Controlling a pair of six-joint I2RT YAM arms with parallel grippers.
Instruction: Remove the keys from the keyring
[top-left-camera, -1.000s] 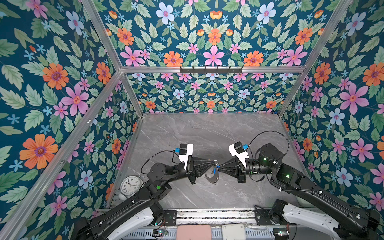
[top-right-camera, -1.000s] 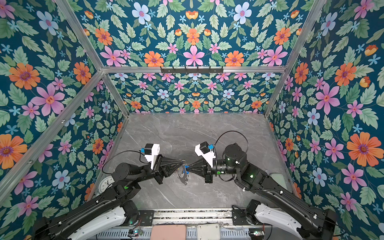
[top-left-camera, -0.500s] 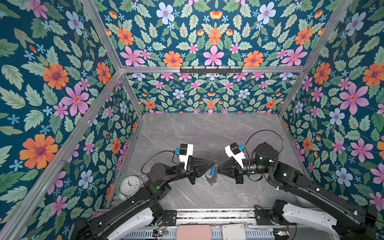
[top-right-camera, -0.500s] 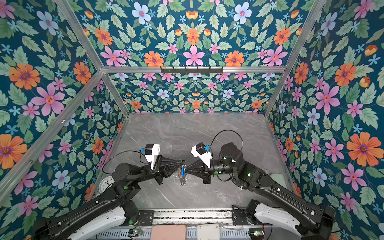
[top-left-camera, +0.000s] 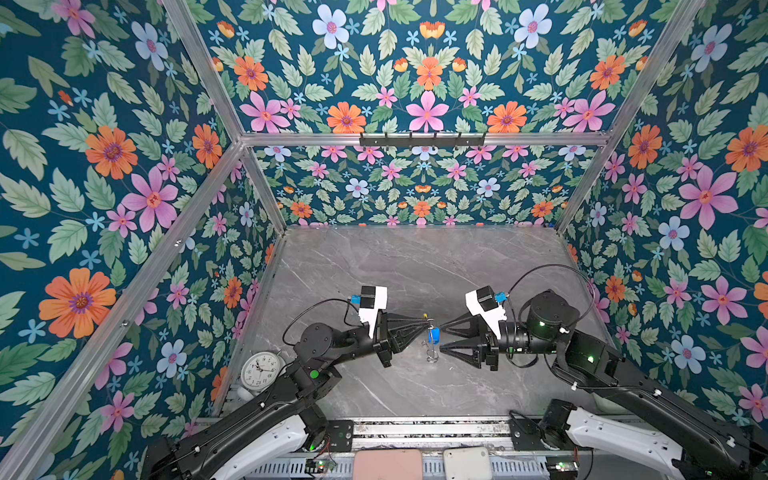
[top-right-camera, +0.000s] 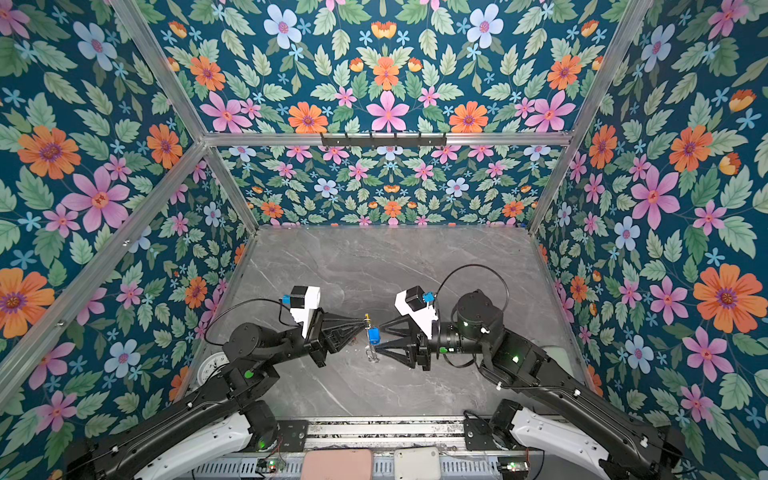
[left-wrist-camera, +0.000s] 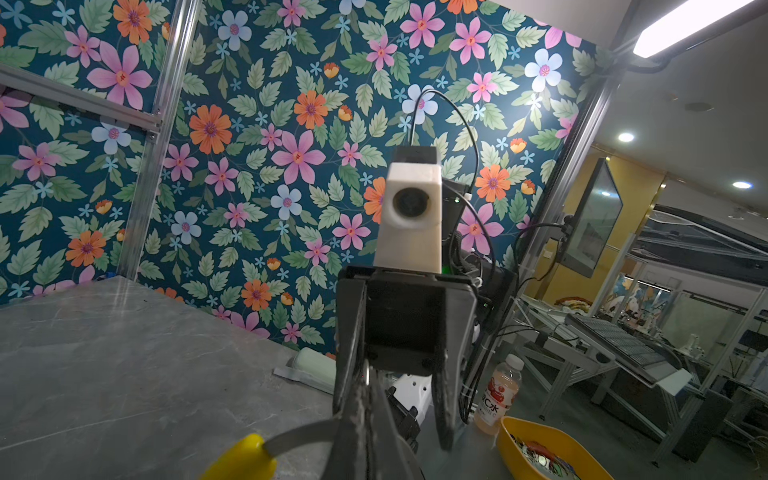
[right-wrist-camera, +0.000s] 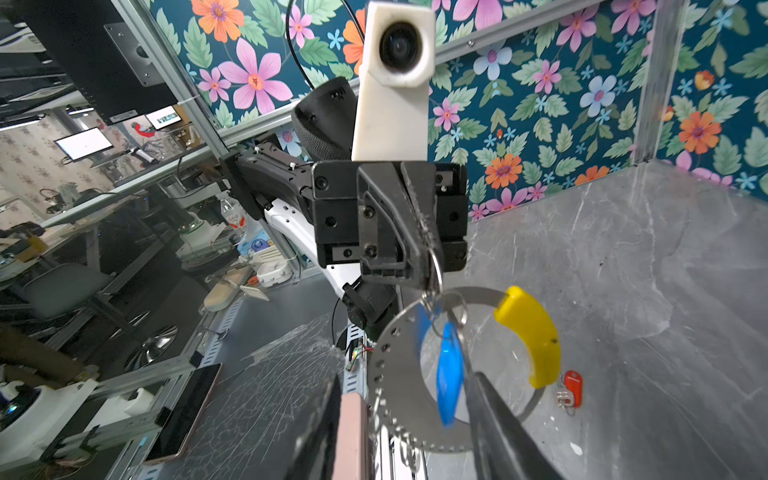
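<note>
Two keys: blue key (right-wrist-camera: 449, 374) hanging on keyring (right-wrist-camera: 395, 374); red key (right-wrist-camera: 572, 388) lying on counter (right-wrist-camera: 665, 270).
Left gripper (top-left-camera: 424, 326): clamping keyring aloft.
Right gripper (top-left-camera: 441, 337): standing apart beside blue key, closed a second ago.
Writing: bottle (left-wrist-camera: 498, 392) showing "C水".

Teal floral walls (top-left-camera: 424, 83) close me in on three sides, aluminium rails (top-left-camera: 199, 70) at the corners. Black hook rack (top-left-camera: 422, 140) on the back rail. Grey marbled bench (top-left-camera: 415, 266) beneath me. Strip light (left-wrist-camera: 685, 25) overhead.
</note>
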